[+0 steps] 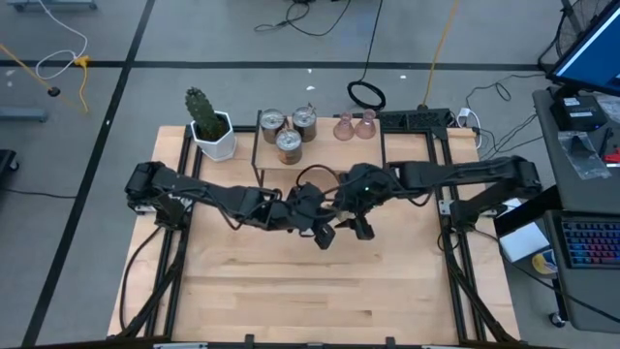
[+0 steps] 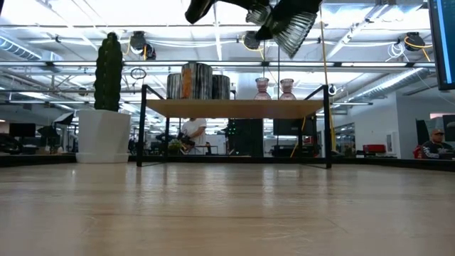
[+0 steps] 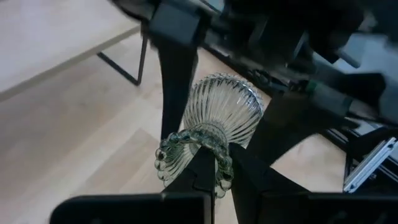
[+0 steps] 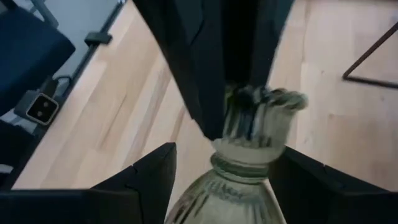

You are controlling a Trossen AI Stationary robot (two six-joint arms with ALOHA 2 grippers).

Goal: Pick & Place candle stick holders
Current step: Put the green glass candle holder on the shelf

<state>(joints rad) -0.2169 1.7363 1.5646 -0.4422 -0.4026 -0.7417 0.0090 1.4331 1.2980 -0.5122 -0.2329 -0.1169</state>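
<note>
Both claws (image 1: 336, 225) together mid-table; silvery holders (image 1: 289, 130), pink holders (image 1: 355, 125) and cactus (image 1: 205, 114) behind.

We are looking into an open-plan lab office: ceiling light strips (image 2: 213, 43), desks with monitors (image 2: 21, 130), seated people (image 2: 434, 142) working beyond the table (image 1: 320, 291).

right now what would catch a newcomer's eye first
Both arms meet above the table's middle, passing a ribbed olive-green glass holder: the left gripper is shut on its beaded rim, the right gripper open around it. Behind, a cactus stands by a raised shelf of holders.
</note>
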